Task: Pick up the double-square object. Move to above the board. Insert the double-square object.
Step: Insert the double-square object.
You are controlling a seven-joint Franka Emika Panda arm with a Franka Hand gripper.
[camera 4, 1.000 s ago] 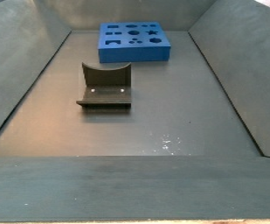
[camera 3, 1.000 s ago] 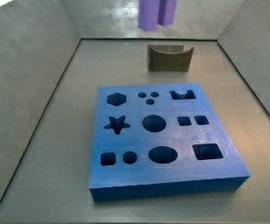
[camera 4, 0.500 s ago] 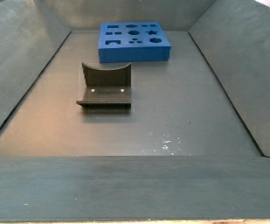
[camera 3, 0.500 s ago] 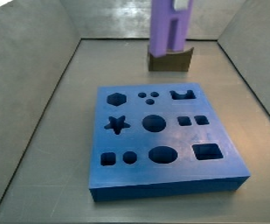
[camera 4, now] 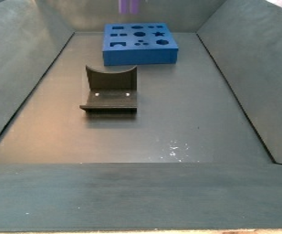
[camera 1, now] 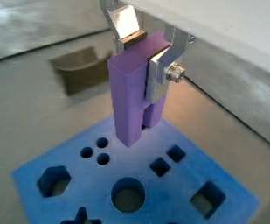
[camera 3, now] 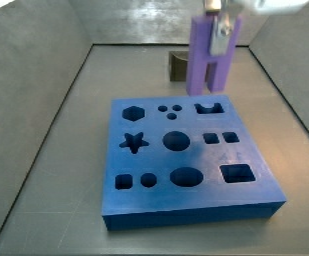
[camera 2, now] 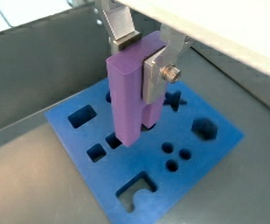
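Note:
My gripper point(camera 1: 143, 54) is shut on the double-square object point(camera 1: 130, 94), a tall lavender block that hangs upright with its notched end down. It is held just above the blue board point(camera 1: 102, 175), over the holes near the board's middle in one wrist view and over its far corner in the other. In a side view the double-square object point(camera 3: 206, 60) hangs over the board's point(camera 3: 190, 217) far right part, under the gripper point(camera 3: 216, 28). In a side view only the block's lower tip point(camera 4: 129, 5) shows above the board point(camera 4: 140, 58).
The fixture point(camera 4: 110, 91) stands on the grey floor, apart from the board. In a side view the fixture point(camera 3: 180, 66) is partly hidden behind the block. It also shows in a wrist view point(camera 1: 79, 70). Sloped grey walls point(camera 3: 43, 110) enclose the floor.
The gripper has carried the lavender block down and from above the fixture toward the board. The block now shows at full length over the board's far side.

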